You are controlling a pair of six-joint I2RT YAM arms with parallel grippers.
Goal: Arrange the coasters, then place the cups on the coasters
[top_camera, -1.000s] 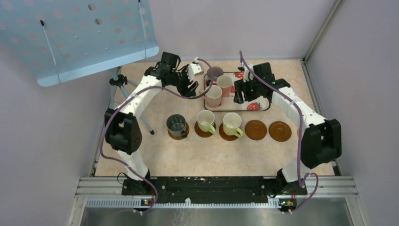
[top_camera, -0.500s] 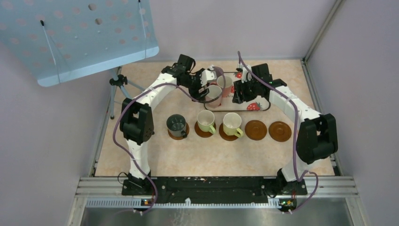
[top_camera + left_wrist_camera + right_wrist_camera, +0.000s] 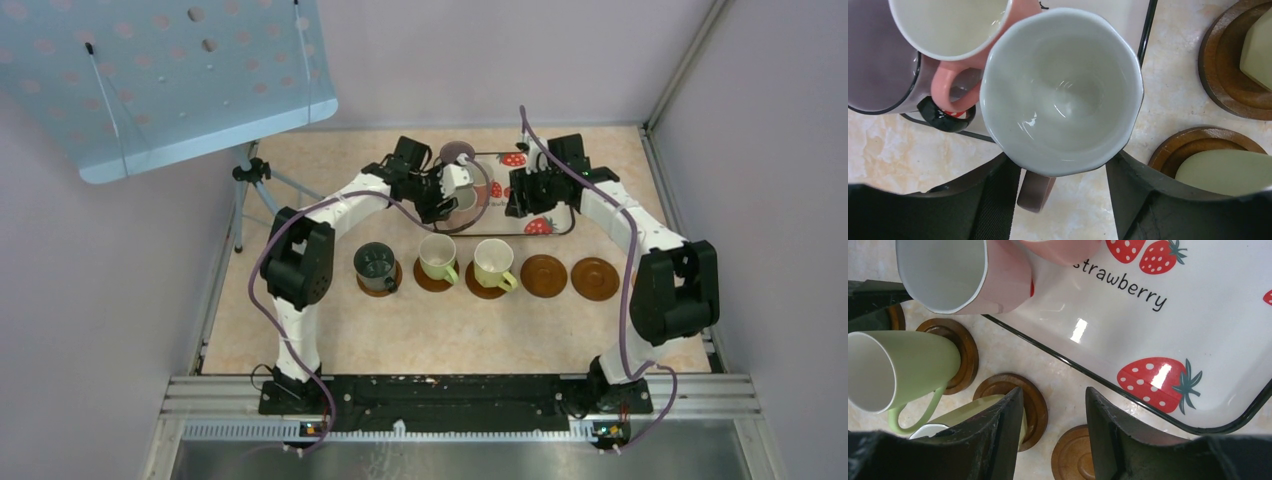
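Fingers of the left pincer stand one on each side of a pink cup; they are right up against its sides, but the pictures do not show if they squeeze it or only sit beside it; the cup's handle points to 6 o'clock in the left wrist view, into the gap between the two fingers; the cup is white inside with nothing in it; it is at the 9 o'clock end of the strawberry tray, and it is not clear if it stands on the tray or is off it. Just beside it, at 11 o'clock in that same view, is a second pink cup; at 9 o'clock of that one is the purple cup.

Seen from above, the right pincer hangs over the tray at 3 o'clock of the left one; its fingers are apart and nothing is between them.

Seen from above, a row runs across the table at 6 o'clock of the tray; from 9 o'clock to 3 o'clock it goes like this: the dark cup on the first coaster; the first green cup on the second coaster; the second green cup on the third coaster; then the fourth coaster and the fifth coaster, both bare, near each other but not touching; the handles of both green cups point to about 4 o'clock.
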